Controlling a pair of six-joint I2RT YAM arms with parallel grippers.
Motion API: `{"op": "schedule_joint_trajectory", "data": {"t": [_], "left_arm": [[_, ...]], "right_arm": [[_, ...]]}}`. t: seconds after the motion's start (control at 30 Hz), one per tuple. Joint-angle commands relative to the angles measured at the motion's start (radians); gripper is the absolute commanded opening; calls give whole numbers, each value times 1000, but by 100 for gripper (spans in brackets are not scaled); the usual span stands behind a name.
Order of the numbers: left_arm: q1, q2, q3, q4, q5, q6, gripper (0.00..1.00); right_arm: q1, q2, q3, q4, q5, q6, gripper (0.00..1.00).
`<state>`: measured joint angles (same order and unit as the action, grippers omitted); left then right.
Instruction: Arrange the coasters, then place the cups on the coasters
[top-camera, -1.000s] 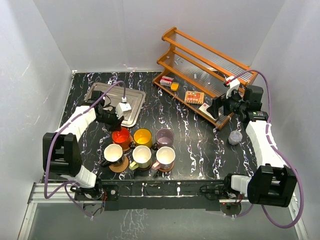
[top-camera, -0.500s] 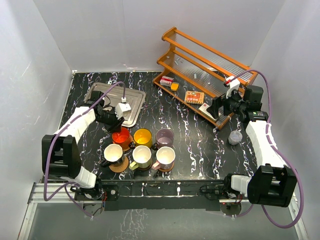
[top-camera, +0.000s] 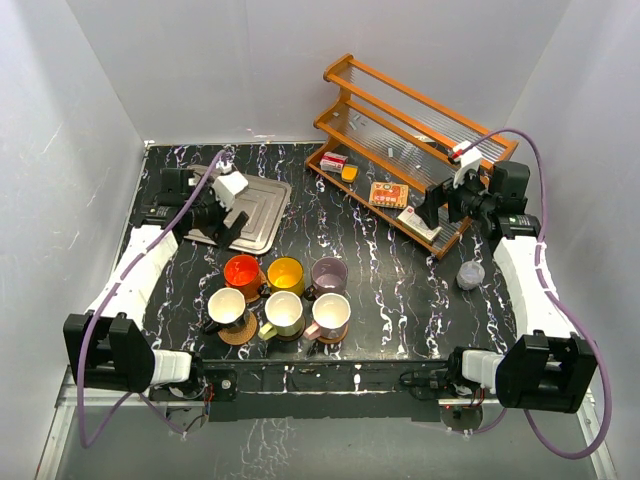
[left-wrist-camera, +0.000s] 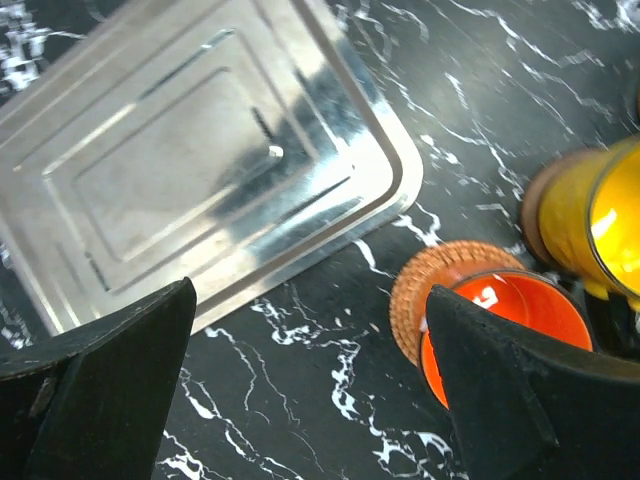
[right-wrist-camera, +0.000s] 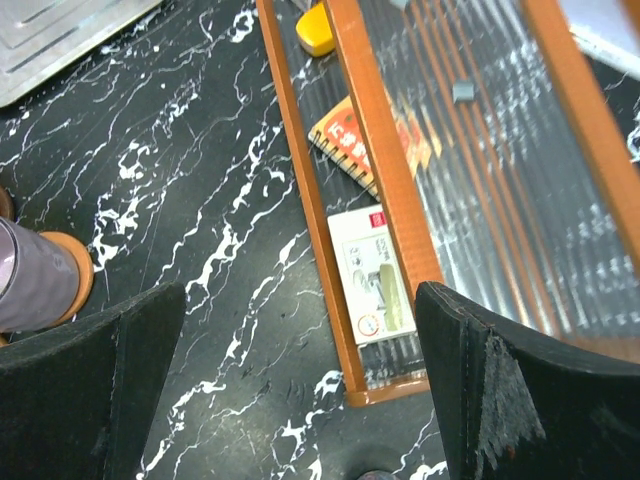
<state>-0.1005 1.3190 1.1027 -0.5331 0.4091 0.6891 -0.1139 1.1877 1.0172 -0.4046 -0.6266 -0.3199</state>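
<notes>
- Well, all six mugs sit on coasters at the near middle of the table (top-camera: 400, 290). The orange mug (top-camera: 242, 270), yellow mug (top-camera: 285, 272) and lilac mug (top-camera: 329, 272) are behind. The black mug (top-camera: 227, 305), yellow-green mug (top-camera: 283, 313) and cream-pink mug (top-camera: 331, 312) are in front.
- A steel tray (top-camera: 255, 200) lies at 11 o'clock from them and a wooden rack (top-camera: 410, 145) at 2 o'clock. A small grey cup (top-camera: 470, 273) stands at 3 o'clock, well apart.
- Both rows run 9 to 3. The front three handles point roughly to 7 o'clock.
- The left gripper (left-wrist-camera: 310, 330) hangs by the tray's near corner, jaws spread wide and empty. The right gripper (right-wrist-camera: 300, 330) is beside the rack's near end, fingers equally far apart, gripping nothing.
- The left wrist view shows a woven coaster (left-wrist-camera: 425, 285) under the orange mug and a dark coaster (left-wrist-camera: 533, 205) under the yellow one.
- The right wrist view shows an orange-brown coaster (right-wrist-camera: 72, 262) under the lilac mug, and a white box (right-wrist-camera: 375, 280) on the rack's bottom shelf.
</notes>
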Motion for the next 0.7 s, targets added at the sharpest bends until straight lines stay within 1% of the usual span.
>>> {"op": "schedule_joint_trajectory", "data": {"t": [0.0,0.17,0.33,0.47,0.53,0.67], "left_arm": [[-2,-44,18,173,-165,-194,99],[-2,-61,-27,296,-350,-322,99],[-1,-67,-53,364,-422,-329,99],[-2,-55,-35,411,-525,-346,99],[-2,-47,-15,414,-549,-351,99],[14,-24,25,405,-548,-384,99]], "right_arm": [[30,17,105,-17,41,-34,98],[71,36,150,-39,94,-41,98],[147,79,220,-66,191,-39,98],[188,123,286,-97,303,-29,98],[191,150,332,-125,362,-13,98],[192,215,444,-218,461,26,98]]}}
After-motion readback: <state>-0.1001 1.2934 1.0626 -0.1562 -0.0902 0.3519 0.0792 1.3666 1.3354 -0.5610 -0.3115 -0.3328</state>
